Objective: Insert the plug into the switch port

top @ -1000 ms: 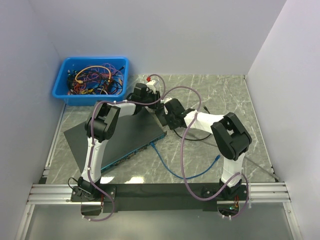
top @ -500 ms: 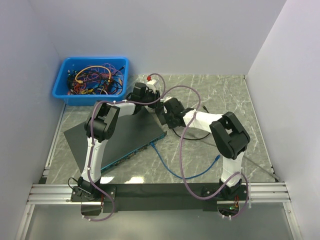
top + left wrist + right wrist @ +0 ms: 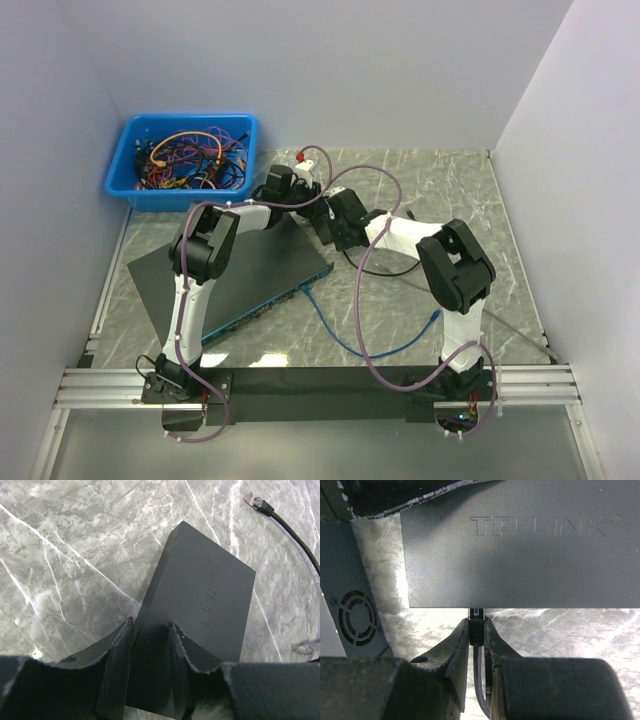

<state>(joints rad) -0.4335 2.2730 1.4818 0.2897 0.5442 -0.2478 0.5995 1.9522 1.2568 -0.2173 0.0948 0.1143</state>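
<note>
The switch (image 3: pixel 200 597) is a small black TP-LINK box, tilted off the marble. My left gripper (image 3: pixel 150 647) is shut on its near end, one finger on each side. In the right wrist view the same switch (image 3: pixel 520 545) fills the top of the frame. My right gripper (image 3: pixel 477 630) is shut on the black plug (image 3: pixel 476 626), whose clear tip touches the switch's near edge; the port itself is hidden. The plug's black cable (image 3: pixel 479 680) runs back between the fingers. In the top view both grippers, left (image 3: pixel 306 200) and right (image 3: pixel 330 215), meet at mid-table.
A blue bin (image 3: pixel 185 155) of tangled cables stands at the back left. A large flat rack unit (image 3: pixel 240 275) lies left of centre, with a blue cable (image 3: pixel 350 335) trailing from it. A loose black cable's plug (image 3: pixel 255 501) lies beyond the switch. A grey fan vent (image 3: pixel 350 615) is close on the left.
The right arm has moved a little, bringing the plug closer in against the switch. The left arm has hardly moved.
</note>
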